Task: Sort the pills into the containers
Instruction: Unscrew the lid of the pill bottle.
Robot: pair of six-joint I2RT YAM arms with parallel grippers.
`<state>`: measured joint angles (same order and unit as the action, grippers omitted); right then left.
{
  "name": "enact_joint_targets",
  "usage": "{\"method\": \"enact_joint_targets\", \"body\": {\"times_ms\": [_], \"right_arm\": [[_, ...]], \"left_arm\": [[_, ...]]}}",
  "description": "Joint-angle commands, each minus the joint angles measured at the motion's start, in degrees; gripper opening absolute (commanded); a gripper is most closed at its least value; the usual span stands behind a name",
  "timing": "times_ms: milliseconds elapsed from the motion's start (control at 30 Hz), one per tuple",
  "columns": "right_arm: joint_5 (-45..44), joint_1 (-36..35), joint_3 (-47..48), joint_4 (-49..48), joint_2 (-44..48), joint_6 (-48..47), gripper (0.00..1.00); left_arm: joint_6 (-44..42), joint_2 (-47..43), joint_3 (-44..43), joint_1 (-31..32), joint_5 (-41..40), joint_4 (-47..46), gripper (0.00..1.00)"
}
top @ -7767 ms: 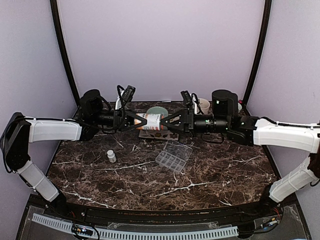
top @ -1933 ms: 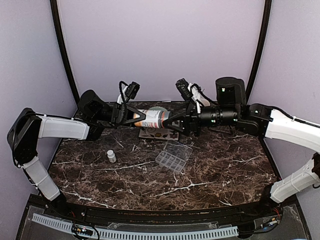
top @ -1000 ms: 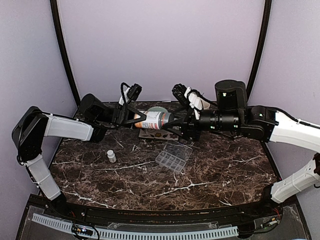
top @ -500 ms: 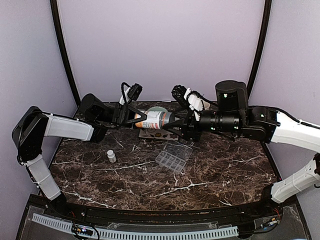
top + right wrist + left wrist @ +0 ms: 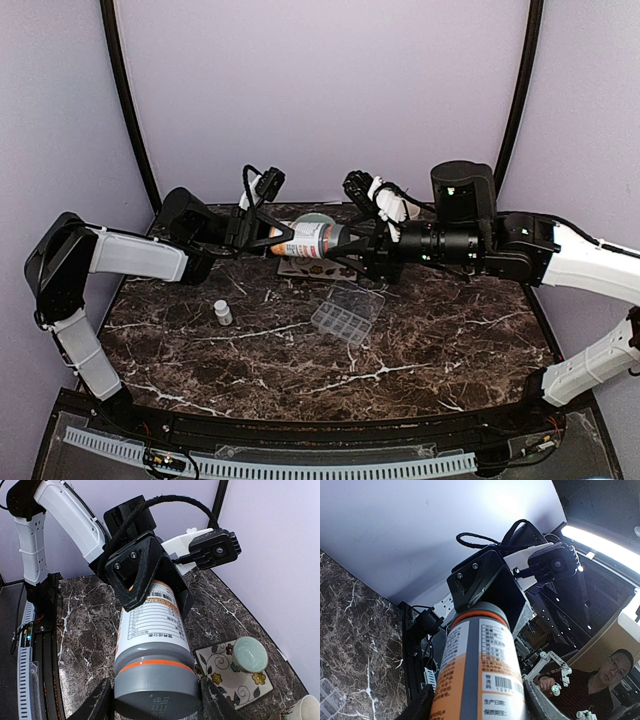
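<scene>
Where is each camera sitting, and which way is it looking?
Top: above and behind the arms, looking down at the table; both arms hold the orange bottle aloft.
Left wrist: on the left arm, facing along the bottle toward the right gripper; own fingers flank it.
Right wrist: on the right arm, facing the grey cap and left gripper; own fingers flank it.
Shared: all show the bottle.
</scene>
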<state>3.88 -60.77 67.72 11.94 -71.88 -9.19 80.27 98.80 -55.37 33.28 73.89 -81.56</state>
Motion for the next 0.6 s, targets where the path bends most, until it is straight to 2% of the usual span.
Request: {"method": "enact_joint_targets", "body": {"times_ms": [0, 233, 567], "right_arm": [[-6.01, 0.83, 0.04, 4.83, 1.35, -1.26, 0.17], [-8.24, -0.04, -0.01, 4.36, 0.7, -2.67, 0.18], [-18.49, -4.31, -1.34, 3.09, 2.16, -7.51, 0.17]], "left_arm": [[1.74, -1.64, -2.26, -0.85, 1.66, -7.04, 0.12], [3.28, -1.51, -2.55, -0.85, 2.09, -8.5, 0.12], [4.0, -1.25, -2.64, -0.86, 2.41, -9.28, 0.12]]}}
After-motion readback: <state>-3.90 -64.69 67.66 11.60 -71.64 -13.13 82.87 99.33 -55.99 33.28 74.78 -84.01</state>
